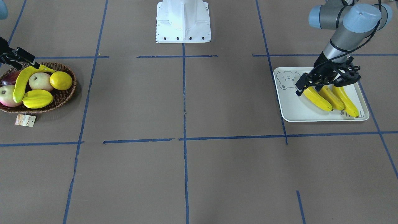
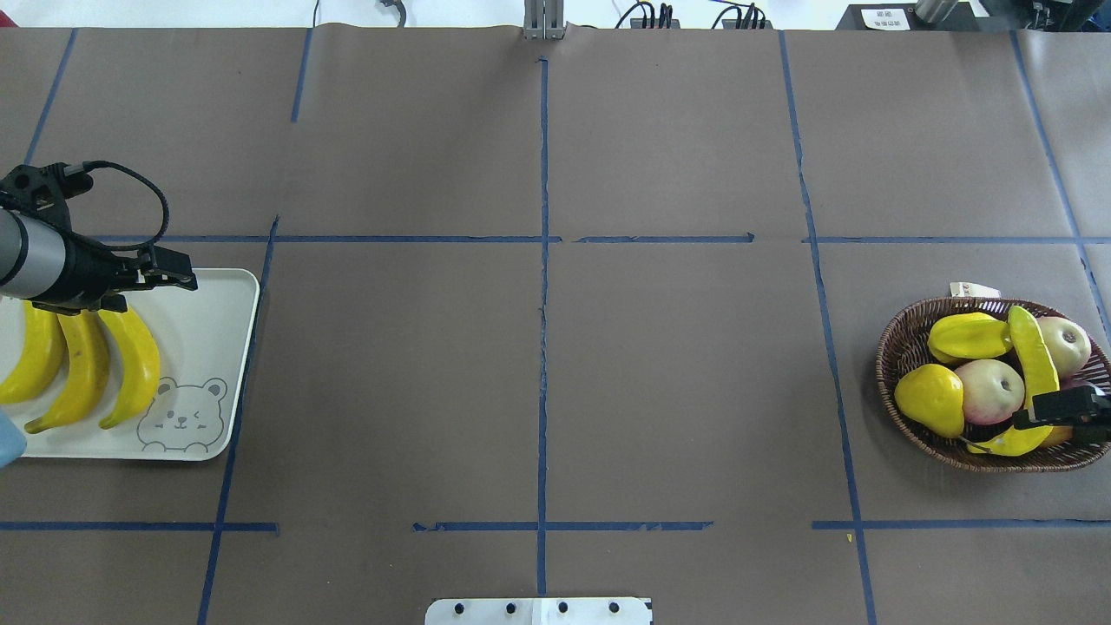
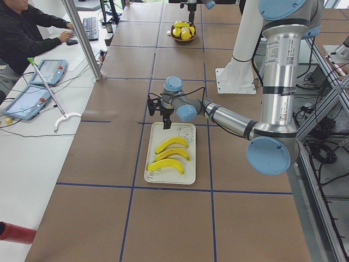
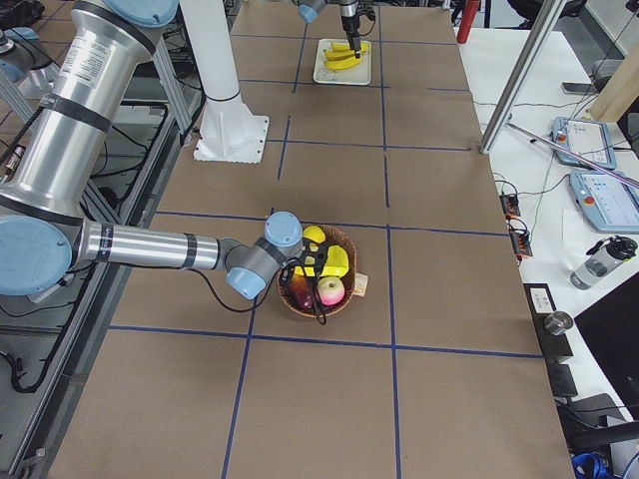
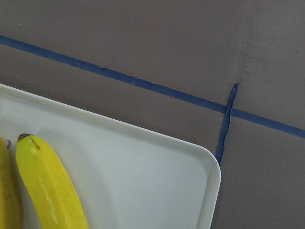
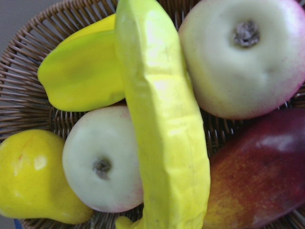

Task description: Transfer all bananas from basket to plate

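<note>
Three yellow bananas point(image 1: 331, 97) lie side by side on the pale bear-face plate point(image 1: 298, 109), which also shows in the overhead view point(image 2: 217, 304). My left gripper point(image 1: 306, 88) hovers open and empty over their stem ends on the plate's side away from my base. A fourth banana point(image 2: 1033, 356) lies across the other fruit in the brown wicker basket point(image 2: 903, 347); it fills the right wrist view point(image 6: 162, 124). My right gripper point(image 2: 1041, 412) is low over that banana's middle, jaws apart, with the banana resting on the fruit.
The basket also holds a lemon point(image 1: 61, 80), a starfruit point(image 1: 38, 98), two pale apples point(image 1: 40, 81) and a dark red mango point(image 1: 11, 77). A paper tag point(image 1: 25, 120) lies beside it. The robot base point(image 1: 183, 21) stands at the table's centre back. An operator point(image 3: 27, 33) sits at a side desk.
</note>
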`<state>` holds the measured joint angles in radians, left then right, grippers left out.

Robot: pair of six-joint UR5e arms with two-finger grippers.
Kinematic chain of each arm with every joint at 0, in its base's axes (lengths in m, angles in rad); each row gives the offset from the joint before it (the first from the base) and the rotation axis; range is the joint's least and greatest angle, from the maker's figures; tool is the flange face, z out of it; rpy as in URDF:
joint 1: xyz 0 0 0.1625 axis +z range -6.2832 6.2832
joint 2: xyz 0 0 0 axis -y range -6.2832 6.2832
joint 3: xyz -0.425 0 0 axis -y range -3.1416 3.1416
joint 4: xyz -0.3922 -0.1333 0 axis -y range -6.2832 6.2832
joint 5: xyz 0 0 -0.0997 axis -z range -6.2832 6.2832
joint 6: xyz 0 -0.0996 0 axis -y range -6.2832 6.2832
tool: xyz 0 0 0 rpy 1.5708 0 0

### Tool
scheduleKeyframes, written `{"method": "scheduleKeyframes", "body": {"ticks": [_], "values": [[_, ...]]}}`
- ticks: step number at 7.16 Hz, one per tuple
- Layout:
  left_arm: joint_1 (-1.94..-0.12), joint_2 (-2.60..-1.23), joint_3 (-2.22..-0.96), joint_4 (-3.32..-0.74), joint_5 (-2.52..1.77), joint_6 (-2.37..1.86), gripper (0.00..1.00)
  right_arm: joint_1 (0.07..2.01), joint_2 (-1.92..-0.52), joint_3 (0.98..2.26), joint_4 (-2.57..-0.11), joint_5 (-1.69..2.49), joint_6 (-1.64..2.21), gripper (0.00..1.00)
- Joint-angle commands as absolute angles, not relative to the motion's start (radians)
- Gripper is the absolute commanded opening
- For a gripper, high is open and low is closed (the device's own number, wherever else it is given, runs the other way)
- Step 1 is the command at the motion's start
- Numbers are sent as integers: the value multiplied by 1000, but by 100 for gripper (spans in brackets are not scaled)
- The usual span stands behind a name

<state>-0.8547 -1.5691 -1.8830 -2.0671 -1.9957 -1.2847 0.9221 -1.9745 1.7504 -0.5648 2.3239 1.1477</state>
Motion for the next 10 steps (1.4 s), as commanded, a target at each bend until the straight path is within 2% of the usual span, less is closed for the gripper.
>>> {"method": "scheduleKeyframes", "body": {"ticks": [1,3,4,5,8,10], "values": [[-853,-1566,-1882,-2066,-1994,-1285,100,917,-1976,1749,-566,2316,1149,95],[-851,-1565,-1882,-2068,-1993,-1285,100,920,-1979,1749,-561,2322,1147,36],[-851,-1563,-1882,-2068,-1993,-1285,100,922,-1980,1752,-561,2327,1146,12],[-851,-1563,-1882,-2068,-1991,-1285,100,923,-1980,1753,-561,2329,1146,3],[-851,-1563,-1881,-2068,-1991,-1285,100,1053,-1977,1764,-555,2458,1134,2],[-851,-1563,-1881,-2068,-1993,-1285,100,1152,-1980,1817,-557,2587,1132,0]]}}
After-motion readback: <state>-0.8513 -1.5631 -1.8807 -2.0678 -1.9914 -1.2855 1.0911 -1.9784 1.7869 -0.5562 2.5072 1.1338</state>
